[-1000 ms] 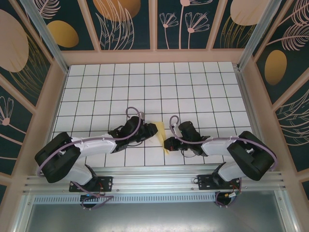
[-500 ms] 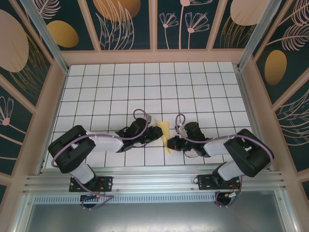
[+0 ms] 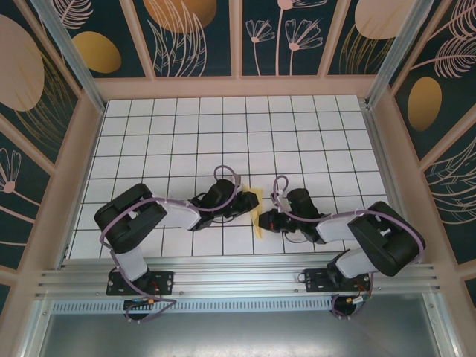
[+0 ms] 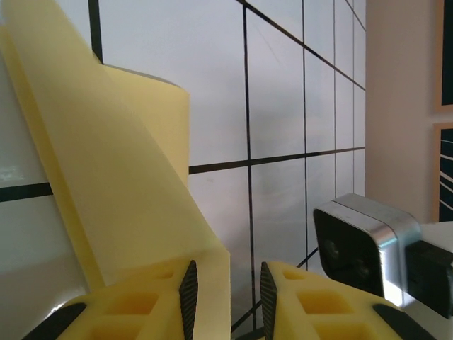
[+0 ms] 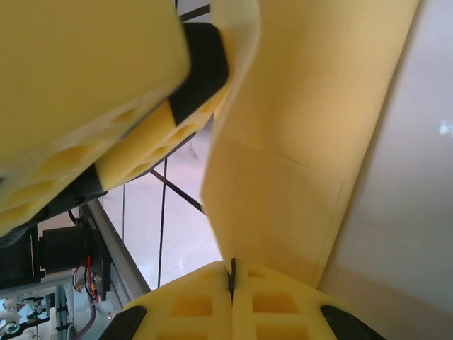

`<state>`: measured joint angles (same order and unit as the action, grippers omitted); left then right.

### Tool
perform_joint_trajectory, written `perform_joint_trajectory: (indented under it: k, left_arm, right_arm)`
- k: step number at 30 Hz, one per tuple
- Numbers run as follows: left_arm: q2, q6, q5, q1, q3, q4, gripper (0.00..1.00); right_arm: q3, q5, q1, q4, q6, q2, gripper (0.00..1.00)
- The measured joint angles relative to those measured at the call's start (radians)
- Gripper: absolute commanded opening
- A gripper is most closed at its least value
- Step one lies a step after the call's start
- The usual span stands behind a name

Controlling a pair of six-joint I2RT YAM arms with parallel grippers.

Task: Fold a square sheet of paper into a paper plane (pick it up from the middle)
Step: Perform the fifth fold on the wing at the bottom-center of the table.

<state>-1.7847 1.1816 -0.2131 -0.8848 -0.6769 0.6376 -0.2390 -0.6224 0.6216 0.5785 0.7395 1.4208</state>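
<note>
My right claw [image 5: 231, 275] is clamped tight, its two yellow fingers meeting in a thin dark seam. The lower corner of a pale-yellow folded sheet of paper [image 5: 304, 142] runs into that seam, so this claw is gripping the paper. In the right wrist view the paper rises away from the fingers as a tall layered panel with a crease line across it. Its upper edge curls over the black pad of one of my left claw's fingers [image 5: 152, 142].

My left claw [image 4: 226, 287] has its jaws parted. In the left wrist view the paper [image 4: 127, 177] stands in the gap and lies against the black pad of one finger [image 4: 188, 294]. A sliver of counter shows between the paper and the other pad, so I read this claw as open around the paper, not pinching it. Beyond the fingers, at lower right, is a silver and black boxy unit [image 4: 368, 248] on the other arm.

From above, the two claws face each other near the front middle of the white counter [image 3: 223, 126], which is ruled with a black grid. The left claw [image 3: 244, 204] and right claw [image 3: 262, 221] are just beside one another. The paper [image 3: 256, 199] shows between them as a narrow yellow strip, running from the left claw's tip down past the right claw's tip. I cannot tell whether its lower end touches the counter. Both arms are bent low with elbows outward, their bases on a metal rail [image 3: 238, 277] at the near edge. Dark panels with gold leaf and flower patterns [image 3: 193, 37] wall in the counter.
</note>
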Motion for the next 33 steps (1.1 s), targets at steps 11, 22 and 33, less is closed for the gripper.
perform_joint_trajectory:
  k: [11, 22, 33]
  left_arm:
    - [-0.034, 0.000, -0.016, -0.004, -0.020, 0.014, 0.30]
    - [-0.049, -0.004, -0.016, -0.005, -0.047, 0.013, 0.29]
    - [-0.062, -0.011, -0.021, -0.005, -0.059, 0.008, 0.29]
  right_arm:
    - [-0.002, 0.079, -0.001, -0.137, -0.015, -0.131, 0.34]
    - [-0.050, 0.171, -0.001, -0.284, -0.027, -0.132, 0.44]
    - [-0.102, 0.196, -0.007, -0.357, -0.057, -0.100, 0.36]
